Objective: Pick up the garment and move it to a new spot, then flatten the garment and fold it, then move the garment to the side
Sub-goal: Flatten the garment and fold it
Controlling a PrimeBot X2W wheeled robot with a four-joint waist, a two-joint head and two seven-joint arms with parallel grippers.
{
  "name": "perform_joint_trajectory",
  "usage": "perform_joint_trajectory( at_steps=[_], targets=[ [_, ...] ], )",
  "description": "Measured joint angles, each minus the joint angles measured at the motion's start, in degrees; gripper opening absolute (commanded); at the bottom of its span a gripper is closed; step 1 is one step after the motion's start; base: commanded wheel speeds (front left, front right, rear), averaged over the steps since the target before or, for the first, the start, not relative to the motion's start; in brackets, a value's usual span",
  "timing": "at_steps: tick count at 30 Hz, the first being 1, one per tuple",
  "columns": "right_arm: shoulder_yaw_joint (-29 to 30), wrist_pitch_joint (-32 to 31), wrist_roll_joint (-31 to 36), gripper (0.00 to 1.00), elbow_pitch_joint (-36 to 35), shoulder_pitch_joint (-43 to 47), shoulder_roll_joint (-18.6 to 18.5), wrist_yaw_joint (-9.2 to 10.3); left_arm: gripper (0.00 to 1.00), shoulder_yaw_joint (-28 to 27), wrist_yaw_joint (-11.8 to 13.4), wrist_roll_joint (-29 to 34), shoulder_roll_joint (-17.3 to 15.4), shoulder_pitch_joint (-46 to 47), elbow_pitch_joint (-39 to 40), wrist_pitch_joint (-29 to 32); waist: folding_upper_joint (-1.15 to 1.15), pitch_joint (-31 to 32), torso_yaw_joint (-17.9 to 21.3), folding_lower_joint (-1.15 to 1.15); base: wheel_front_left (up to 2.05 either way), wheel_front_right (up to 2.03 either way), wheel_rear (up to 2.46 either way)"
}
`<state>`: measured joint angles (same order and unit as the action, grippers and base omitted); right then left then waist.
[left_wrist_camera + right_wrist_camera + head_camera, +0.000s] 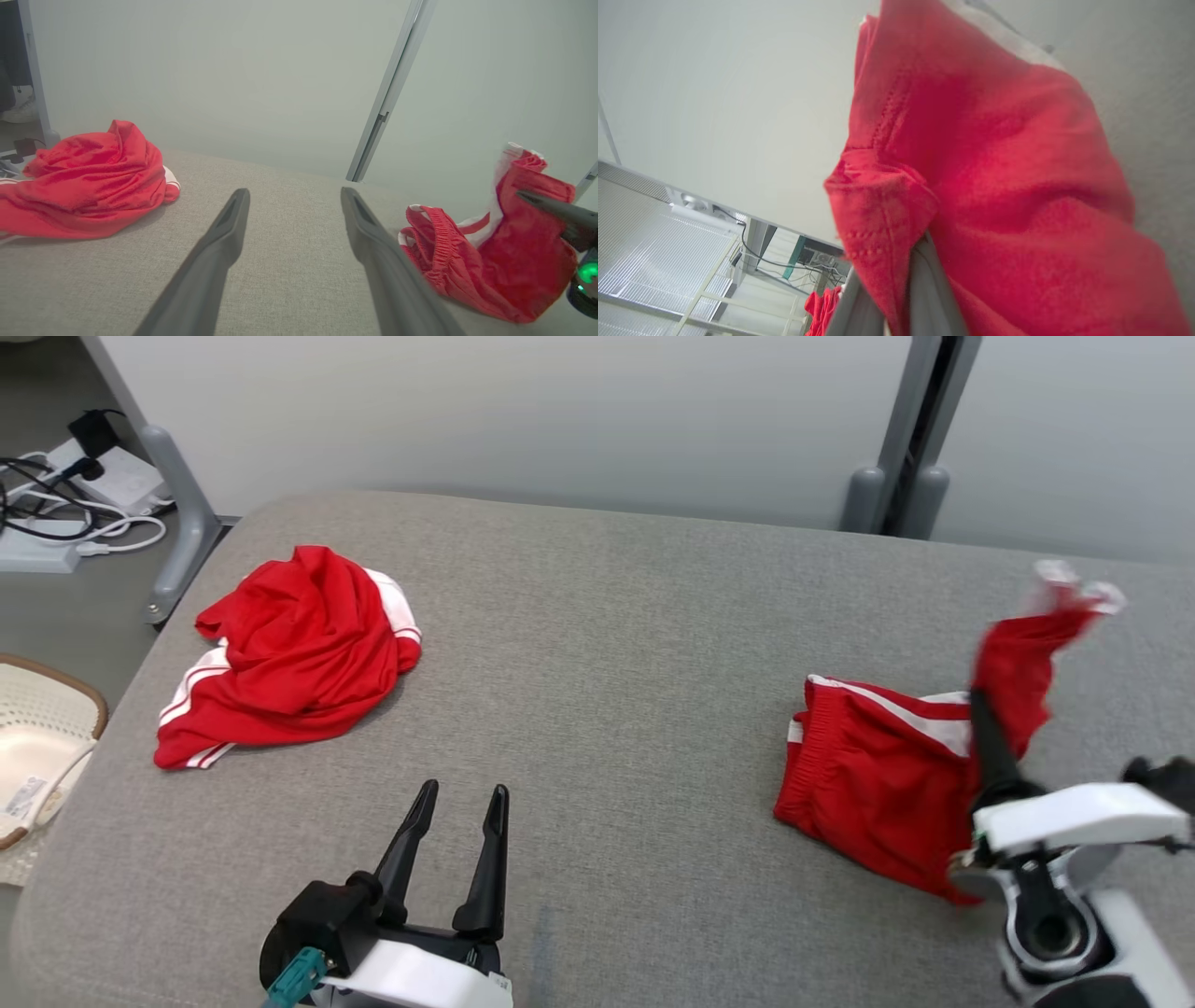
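right gripper (978, 705): clenching the shorts (868, 775), holding one leg up near the cushion's (607, 663) right edge, probably for folding.
left gripper (465, 793): waiting spread wide, grasping nothing.

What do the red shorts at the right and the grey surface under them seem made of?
Red shorts: probably thin synthetic sports knit, matte; it drapes limply, with gathered waistband and stitched hem. Grey surface: likely woven upholstery fabric over padding; fine flecked weave, soft rounded edges.
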<state>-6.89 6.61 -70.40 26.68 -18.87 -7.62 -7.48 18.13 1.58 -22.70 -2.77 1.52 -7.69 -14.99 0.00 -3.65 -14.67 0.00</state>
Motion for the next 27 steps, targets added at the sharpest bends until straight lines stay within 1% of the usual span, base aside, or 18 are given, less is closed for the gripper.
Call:
perform_joint_trajectory(
  at_steps=[3, 6, 13, 19, 20, 21, 22, 27],
  targets=[
    [-3.9, -1.59, -0.08, 0.0, -2.87, 2.26, 0.37, 0.0, 1.0, 0.05, 0.01, 0.0, -0.01, -0.18, -0.1, 0.0, 0.0, 0.48, -0.91, 0.0, 0.0, 0.0, 0.0],
    [-6.46, -2.03, 0.27, 0.0, -2.87, 2.97, 0.46, 0.0, 1.0, -0.24, 0.01, 0.08, -0.01, -0.68, -0.07, 0.0, 0.0, 0.87, -1.58, 0.0, 0.0, 0.0, 0.0],
    [-10.49, -1.47, 2.69, 0.0, 3.71, 1.2, 0.19, 0.0, 1.0, -0.51, -0.08, 0.45, -0.01, -1.11, -0.18, 0.0, 0.0, 0.87, -2.95, 0.0, 0.0, 0.0, 0.0],
    [-13.0, -1.03, 2.33, 0.0, 7.67, -0.25, 0.66, 0.0, 1.0, -0.2, -0.07, 0.42, -0.01, -1.12, -0.09, 0.0, 0.0, 0.44, -3.8, 0.0, 0.0, 0.0, 0.0],
    [-13.33, -1.02, 2.31, 0.15, 8.46, -0.55, 0.71, 0.0, 1.0, -0.13, -0.02, 0.38, 0.0, -1.13, -0.1, 0.0, 0.0, 0.39, -3.91, 0.0, 0.0, 0.0, 0.0],
    [-14.0, -0.62, 2.7, 0.85, 9.14, -0.81, 0.69, 0.0, 1.0, -0.09, 0.0, 0.3, -0.01, -1.14, -0.1, 0.0, 0.0, 0.36, -4.02, 0.0, 0.0, 0.0, 0.0],
    [-14.4, -0.47, 2.79, 1.0, 9.54, -1.03, 0.86, 0.0, 1.0, -0.07, 0.01, 0.2, -0.01, -1.18, -0.11, 0.0, 0.0, 0.33, -4.1, 0.0, 0.0, 0.0, 0.0],
    [-17.68, -1.22, 2.37, 1.0, 9.72, -1.59, 1.96, 0.0, 1.0, -0.02, 0.09, -0.01, -0.01, -1.32, -0.12, 0.0, 0.0, 0.25, -4.29, 0.0, 0.0, 0.0, 0.0]
  ],
)
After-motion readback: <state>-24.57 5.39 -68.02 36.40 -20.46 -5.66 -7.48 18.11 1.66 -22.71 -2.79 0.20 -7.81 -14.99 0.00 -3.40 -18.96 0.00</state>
